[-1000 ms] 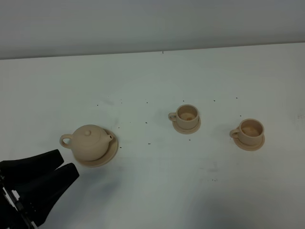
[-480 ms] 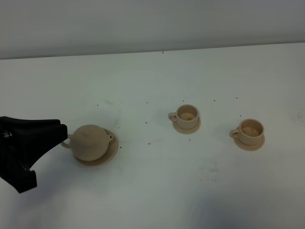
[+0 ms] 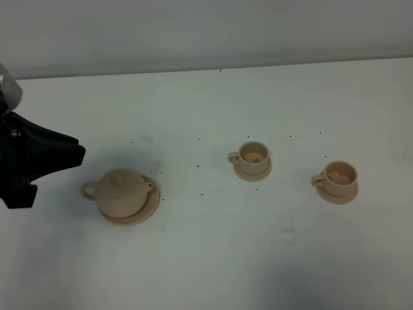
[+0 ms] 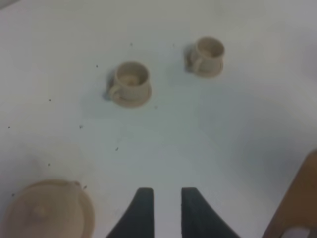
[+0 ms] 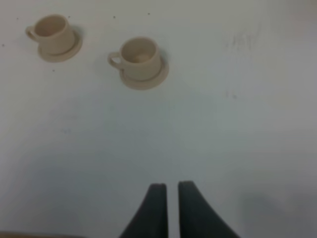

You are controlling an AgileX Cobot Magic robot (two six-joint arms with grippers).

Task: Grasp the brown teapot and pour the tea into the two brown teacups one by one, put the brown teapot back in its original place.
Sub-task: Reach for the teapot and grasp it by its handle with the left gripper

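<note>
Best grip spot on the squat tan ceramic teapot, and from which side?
Probably its loop handle, approached from the left of the high view: the squat tan ceramic teapot sits upright on its round tan saucer, handle facing the left hand, spout opposite.

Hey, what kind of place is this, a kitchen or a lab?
Likely a robot lab bench: a bare white table, a plain wall, and a black robot arm beside a teapot.
</note>
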